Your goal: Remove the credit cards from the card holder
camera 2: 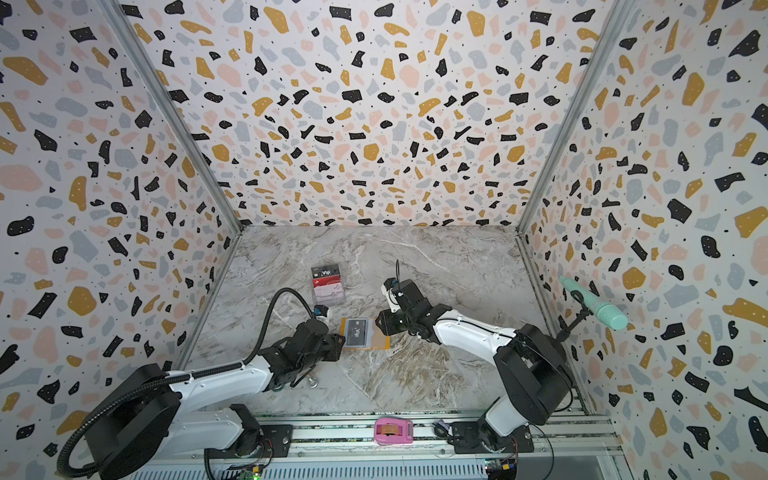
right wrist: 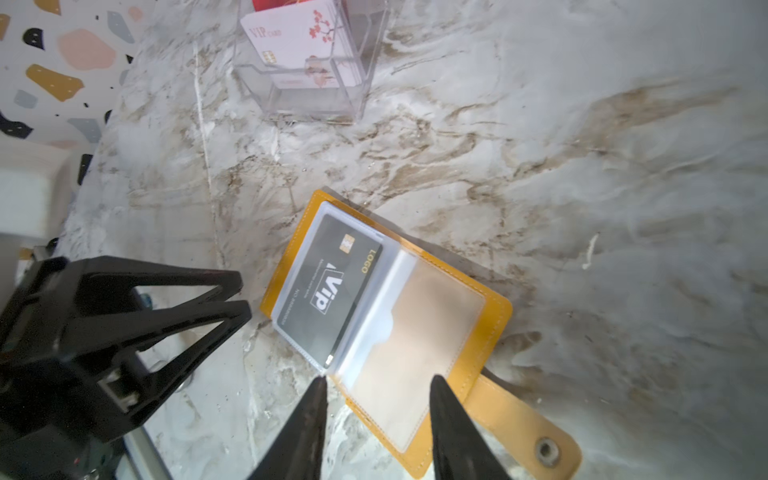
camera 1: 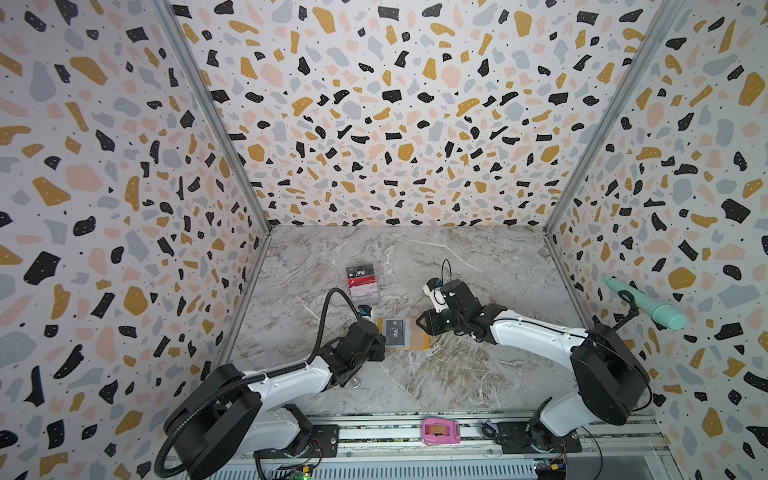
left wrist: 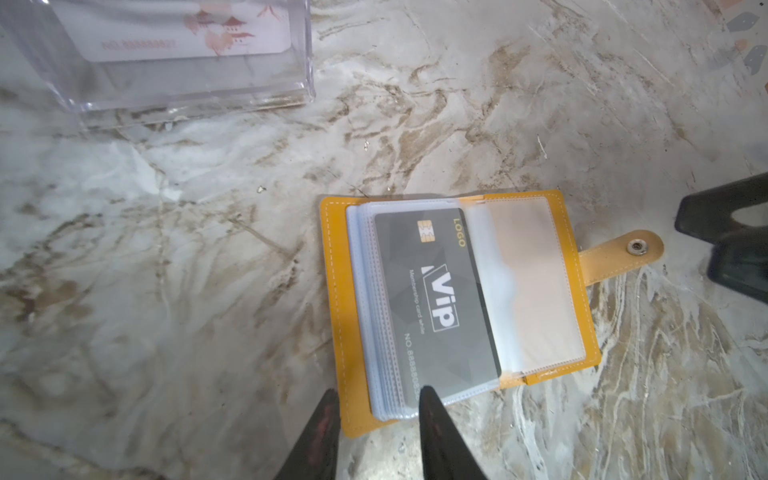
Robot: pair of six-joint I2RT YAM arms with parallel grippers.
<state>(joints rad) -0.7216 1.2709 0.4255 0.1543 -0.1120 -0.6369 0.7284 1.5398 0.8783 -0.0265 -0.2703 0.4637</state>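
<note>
Nothing blocks my view of the card holder (left wrist: 334,316), which lies open on the marbled table (camera 1: 478,374) between terrazzo walls (camera 1: 374,124). Behind it, a clear stand (camera 1: 365,291) keeps a white card (right wrist: 291,37) reading "VIP CARD". The sleeved grey card (left wrist: 432,299) reads "Vip", "LOGO". Left jaws are apart, straddling the sleeves' corner; right jaws are apart by the empty sleeve.

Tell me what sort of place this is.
Probably a robot test booth, not a home: terrazzo-print panels box in a marble-look tabletop, and a left arm and right arm are bolted to an aluminium rail.
</note>
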